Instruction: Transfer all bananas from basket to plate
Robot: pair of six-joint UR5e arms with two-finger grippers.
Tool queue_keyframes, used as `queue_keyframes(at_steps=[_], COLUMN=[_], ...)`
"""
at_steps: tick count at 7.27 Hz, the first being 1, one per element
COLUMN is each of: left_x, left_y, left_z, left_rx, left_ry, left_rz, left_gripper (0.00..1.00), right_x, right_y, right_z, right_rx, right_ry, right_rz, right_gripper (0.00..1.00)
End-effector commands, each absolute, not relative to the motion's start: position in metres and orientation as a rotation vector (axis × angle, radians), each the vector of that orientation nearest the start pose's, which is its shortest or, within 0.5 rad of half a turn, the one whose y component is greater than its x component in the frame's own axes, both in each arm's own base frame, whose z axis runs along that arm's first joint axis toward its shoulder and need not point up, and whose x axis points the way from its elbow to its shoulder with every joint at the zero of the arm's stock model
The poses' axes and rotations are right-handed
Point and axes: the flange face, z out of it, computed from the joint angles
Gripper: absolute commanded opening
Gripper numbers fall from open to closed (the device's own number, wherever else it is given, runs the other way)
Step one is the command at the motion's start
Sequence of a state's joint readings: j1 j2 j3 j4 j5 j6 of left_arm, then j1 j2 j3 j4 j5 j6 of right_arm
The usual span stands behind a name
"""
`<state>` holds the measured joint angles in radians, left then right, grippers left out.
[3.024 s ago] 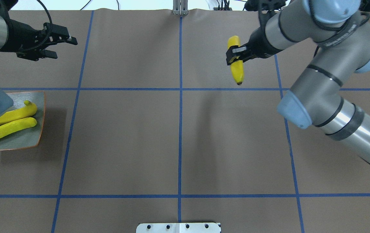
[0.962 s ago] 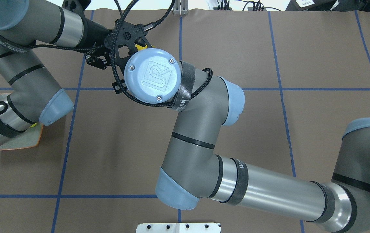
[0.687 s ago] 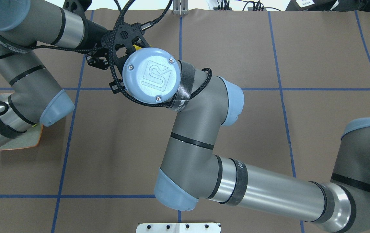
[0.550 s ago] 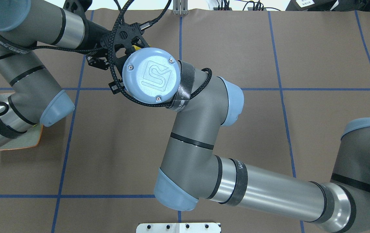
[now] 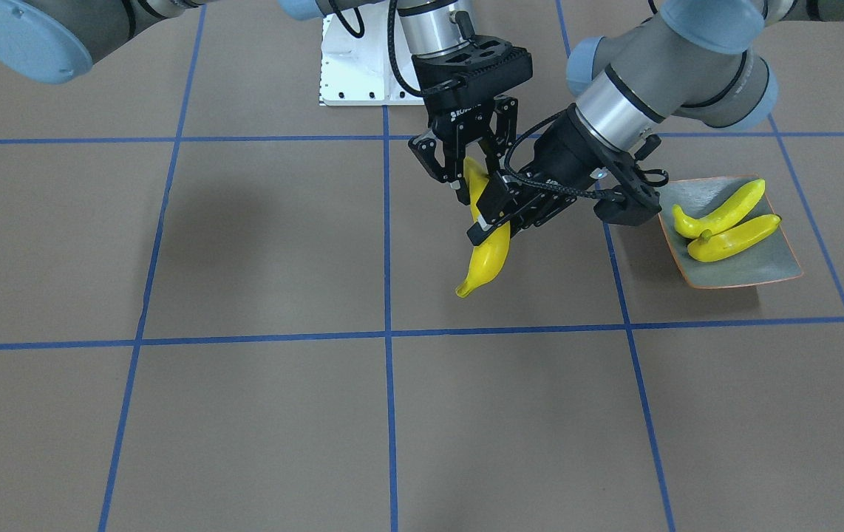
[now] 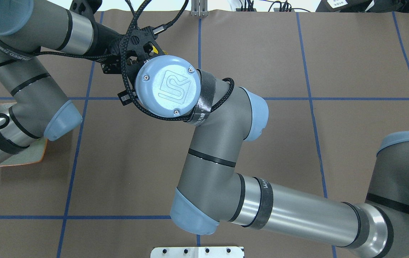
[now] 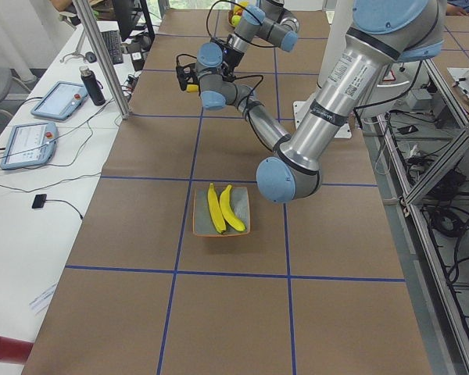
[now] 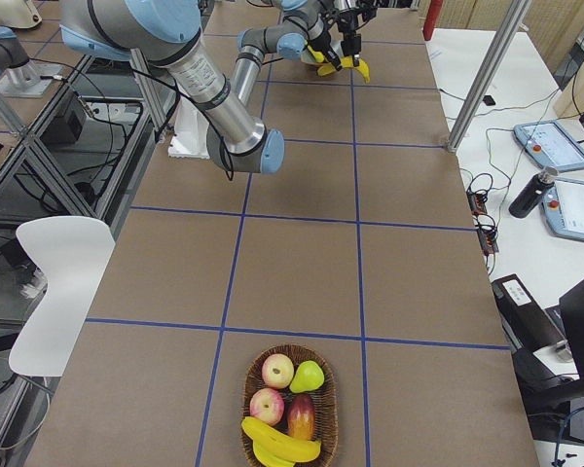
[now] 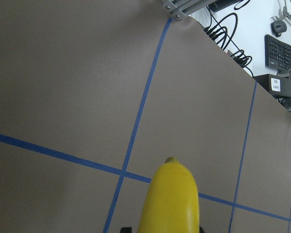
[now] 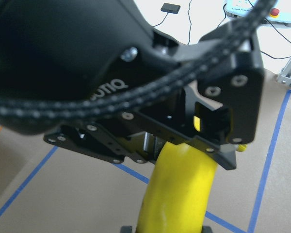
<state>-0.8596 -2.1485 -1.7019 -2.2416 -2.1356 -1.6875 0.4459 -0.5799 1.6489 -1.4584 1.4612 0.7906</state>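
Between the two end effectors, front-facing view: one banana (image 5: 487,255) hangs tip-down above the desk (image 5: 244,222). Across its middle the left end effector (image 5: 493,218) is clamped. The right end effector (image 5: 470,181) straddles its upper end from above, but whether those jaws press or merely flank it cannot be told. Beside the left end effector, on its arm's side, the plate (image 5: 769,270) carries a pair of bananas (image 5: 732,238).

Overhead view: the right wrist (image 6: 167,86) covers both end effectors, and only a sliver of yellow shows.

Right-side view: well apart from both end effectors, at the desk's opposite end, the basket (image 8: 333,409) holds at least two basket bananas (image 8: 284,446), two apples (image 8: 277,370), one pear (image 8: 310,376) and one red-yellow fruit (image 8: 301,416).

Wrist views: the banana fills the gap between each end effector's own fingertips.

Likely hazards: the glossy, curved banana may swivel or drop if one grip lets go before the other is firm. The crowded wrists may collide on parting. A banana may roll off the half-filled plate.

Count: one plate, one basket, five or more bananas.
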Motion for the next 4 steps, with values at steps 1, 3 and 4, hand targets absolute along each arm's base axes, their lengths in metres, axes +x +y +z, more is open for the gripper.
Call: queue_keyframes(at_steps=[1,3,4], left_x=[0.351,0.347,0.339], left_y=[-0.531,-0.532,-0.529], left_z=[0.185,0.203,0.224], left_rx=[0.046,0.074,0.099], left_ry=[1.418,1.392,1.364], left_rz=[-0.422,-0.397,-0.372], left_gripper=[0.00,0.00,0.00], right_x=[-0.541,-0.514,-0.497], right_y=[-0.417,-0.427,-0.444], right_z=[-0.005,-0.007,0.009], right_rx=[0.756,0.707,0.680], right_ry=[-0.934,-0.994,-0.994], right_rz=[-0.229,-0.254,-0.249], right_gripper=[0.99,0.99,0.99])
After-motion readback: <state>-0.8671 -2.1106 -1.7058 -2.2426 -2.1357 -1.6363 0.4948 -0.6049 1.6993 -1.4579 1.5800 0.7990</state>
